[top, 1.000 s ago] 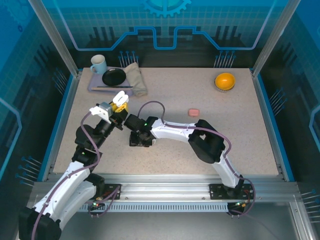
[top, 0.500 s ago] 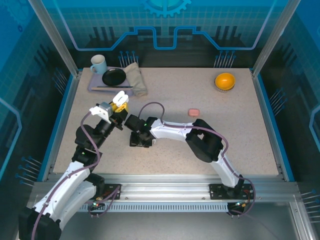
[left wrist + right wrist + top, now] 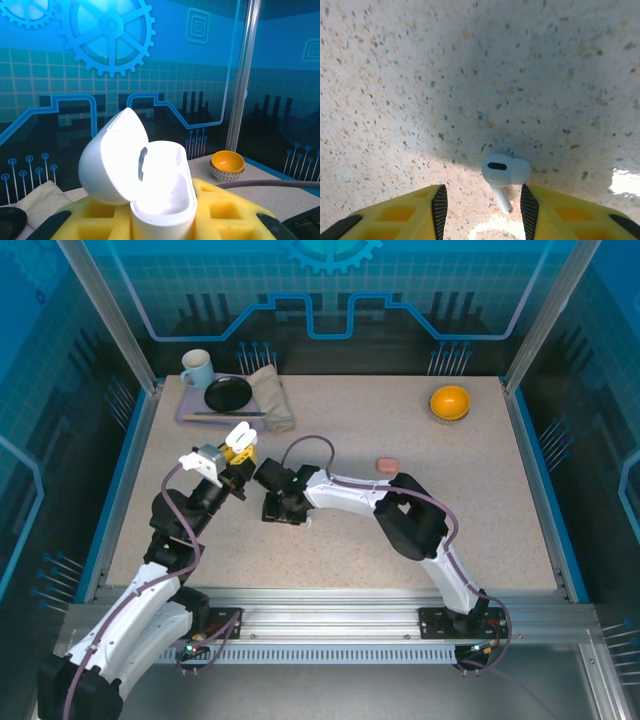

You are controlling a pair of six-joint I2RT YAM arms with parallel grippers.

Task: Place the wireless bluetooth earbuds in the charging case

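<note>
The tiny white plastic earbud [image 3: 504,172], likely light and slippery, lies on the speckled tabletop [image 3: 470,75] between the half-open jaws of the right gripper [image 3: 484,206], best pinched across its bulb, while the left gripper [image 3: 162,225] clamps the open white charging case [image 3: 150,180].

On my top feed, a speckled beige surface [image 3: 420,530] carries everything. At its far left corner I see a flat lavender tray [image 3: 191,402] holding a pale blue ceramic mug [image 3: 197,367], a round black dish [image 3: 228,393] and a thin dark stick [image 3: 228,414] along its near edge. A folded beige cloth [image 3: 272,398] lies just beside the dish. A small round orange bowl [image 3: 450,402] sits far right, well apart from the tray.
</note>
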